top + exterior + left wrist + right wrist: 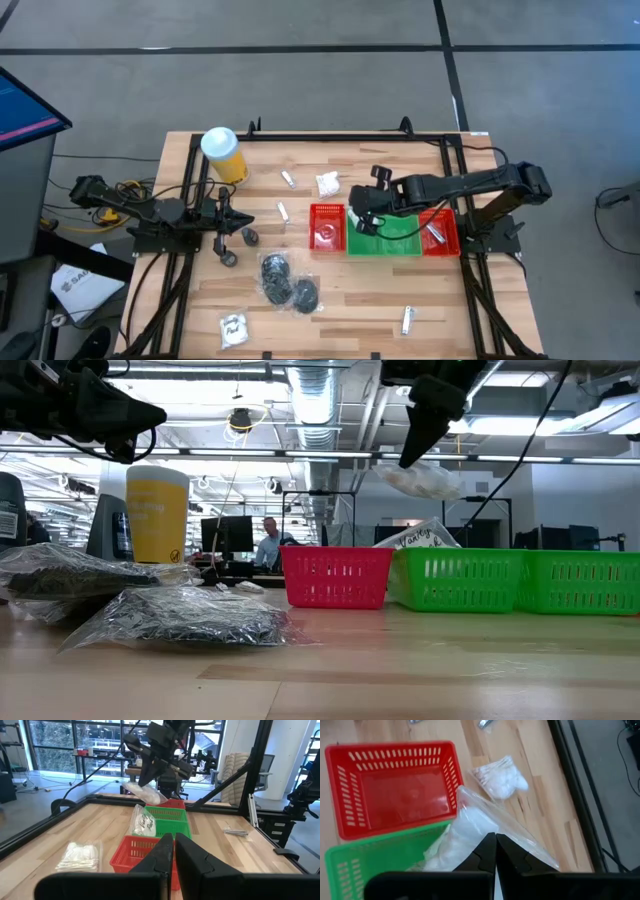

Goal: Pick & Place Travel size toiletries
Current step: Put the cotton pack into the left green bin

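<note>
My right gripper (pixel 362 216) hangs above the trays, over the join of the left red tray (pixel 326 228) and the green tray (pixel 388 238). It is shut on a clear bag with white contents (pixel 465 827), which also shows in the low view (pixel 420 480). Another white sachet (pixel 142 822) stands leaning inside the green tray. My left gripper (pixel 226 222) is shut and empty at the table's left. Two bags of black round pieces (pixel 276 268) and a white sachet (pixel 327 184) lie flat on the table. My right gripper pinches the clear bag by one edge of its film (pixel 487 831) between its two fingers, which slant down from above. The bag hangs below the fingertips, lifted clear above the trays (pixel 420 480), with its white contents bunched at the lower end.
A yellow cylinder with a white lid (pixel 222 153) stands at the far left. Small tubes lie at the far middle (pixel 288 179), beside the red tray (pixel 282 211) and near the front edge (pixel 407 320). A white packet (pixel 233 328) lies front left. A second red tray (pixel 440 232) holds an item.
</note>
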Tool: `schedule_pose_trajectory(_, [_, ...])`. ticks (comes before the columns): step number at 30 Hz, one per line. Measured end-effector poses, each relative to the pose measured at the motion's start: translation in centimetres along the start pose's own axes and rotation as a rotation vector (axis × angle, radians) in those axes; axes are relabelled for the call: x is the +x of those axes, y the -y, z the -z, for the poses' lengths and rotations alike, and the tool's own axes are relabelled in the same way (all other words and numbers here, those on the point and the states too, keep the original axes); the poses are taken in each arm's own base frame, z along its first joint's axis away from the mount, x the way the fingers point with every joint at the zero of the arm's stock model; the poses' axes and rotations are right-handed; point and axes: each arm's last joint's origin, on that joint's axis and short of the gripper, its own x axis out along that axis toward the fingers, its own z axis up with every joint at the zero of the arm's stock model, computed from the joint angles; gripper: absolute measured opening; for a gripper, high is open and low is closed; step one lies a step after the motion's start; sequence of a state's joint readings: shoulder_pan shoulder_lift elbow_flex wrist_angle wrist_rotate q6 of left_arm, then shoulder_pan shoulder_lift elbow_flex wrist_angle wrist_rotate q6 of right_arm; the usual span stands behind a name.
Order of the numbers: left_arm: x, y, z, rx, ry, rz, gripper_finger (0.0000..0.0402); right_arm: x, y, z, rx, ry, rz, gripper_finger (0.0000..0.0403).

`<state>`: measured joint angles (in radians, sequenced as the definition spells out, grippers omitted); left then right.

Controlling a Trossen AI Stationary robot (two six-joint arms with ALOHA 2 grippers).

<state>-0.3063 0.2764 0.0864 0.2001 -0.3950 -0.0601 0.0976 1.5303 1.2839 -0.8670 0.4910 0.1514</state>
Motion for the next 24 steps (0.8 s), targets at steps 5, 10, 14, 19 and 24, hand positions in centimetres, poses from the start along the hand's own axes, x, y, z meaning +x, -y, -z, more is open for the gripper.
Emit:
schedule_pose_trajectory(5, [0.0, 0.0, 0.0, 0.0, 0.0, -0.001, 0.0012, 0.2, -0.2, 1.4, 0.03, 0.035, -0.016, 0.0])
schedule_pose_trajectory(10, [0.0, 0.0, 0.0, 0.003, -0.004, -0.001, 0.0012, -0.5, 0.3, 3.8, 0.136, 0.116, -0.051, 0.0])
schedule_pose_trajectory(14, [0.1, 0.0, 0.1, 0.004, -0.008, -0.001, 0.0012, -1.0, -0.9, 4.5, 0.167, 0.175, -0.094, 0.0])
schedule_pose_trajectory(19, [0.1, 0.0, 0.1, 0.006, -0.009, -0.001, 0.0012, -0.3, -3.0, 5.0, 0.2, 0.174, -0.045, 0.0])
schedule_pose_trajectory(24, [0.1, 0.0, 0.1, 0.008, -0.014, -0.001, 0.0012, 0.5, -5.0, 5.4, 0.198, 0.155, 0.007, 0.0])
